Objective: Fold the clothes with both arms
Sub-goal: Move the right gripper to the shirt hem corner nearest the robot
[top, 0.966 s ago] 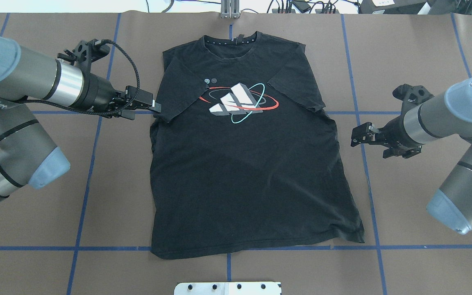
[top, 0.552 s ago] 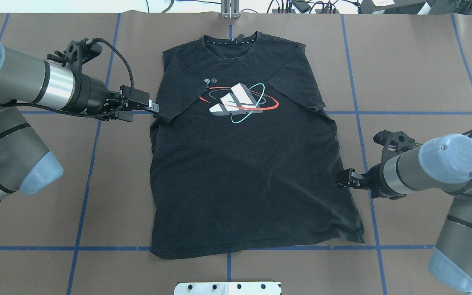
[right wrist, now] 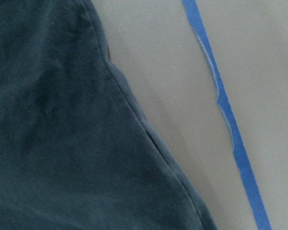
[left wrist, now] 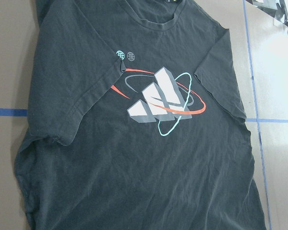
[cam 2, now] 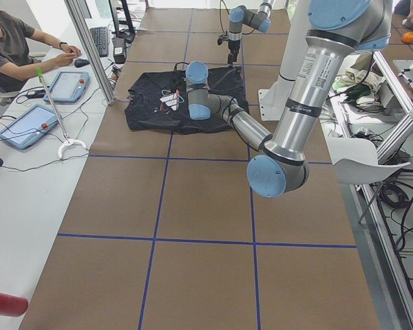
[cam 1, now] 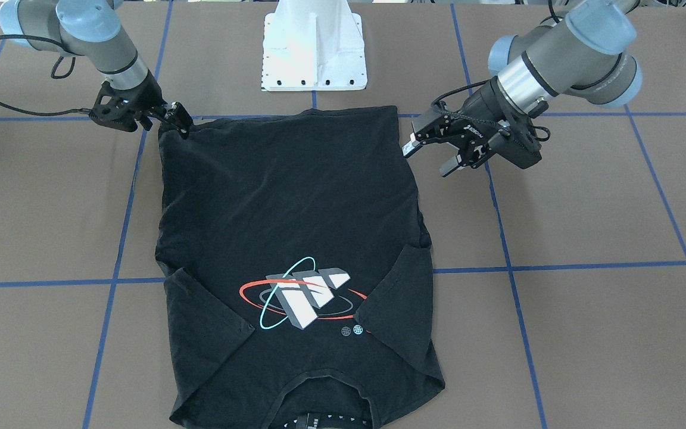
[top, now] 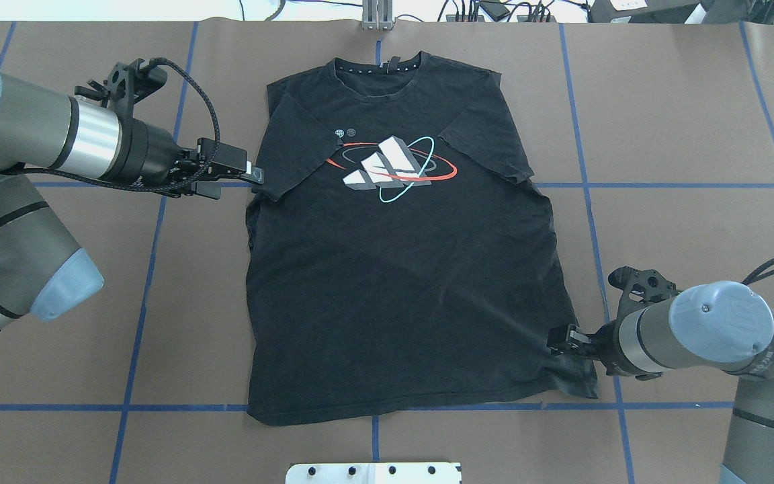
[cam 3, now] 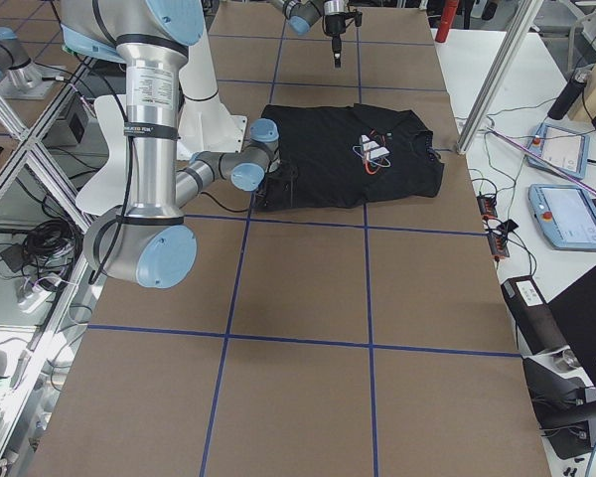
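Observation:
The black T-shirt [top: 400, 289] lies flat and face up on the brown table, collar at the far side, with the orbit-ring logo [top: 390, 168] on its chest. It also shows in the front view [cam 1: 289, 226]. My left gripper [top: 236, 185] is open and empty, held just off the shirt's left sleeve; its jaws show spread in the front view [cam 1: 426, 159]. My right gripper [top: 557, 344] is low on the right side seam near the hem corner, where the cloth wrinkles; its fingers look apart in the front view [cam 1: 181, 122]. The right wrist view shows only the shirt's edge [right wrist: 62, 143].
Blue tape lines [top: 588, 202] grid the brown table. The white pedestal base [cam 1: 314, 47] stands at the hem side. A metal post [top: 377, 17] and cables sit past the collar. A seated person [cam 2: 14, 48] with tablets is at the side bench.
My right arm has swung down along the shirt's right side, from beside the sleeve to the seam near the hem corner, and dropped low. My left gripper has barely moved.

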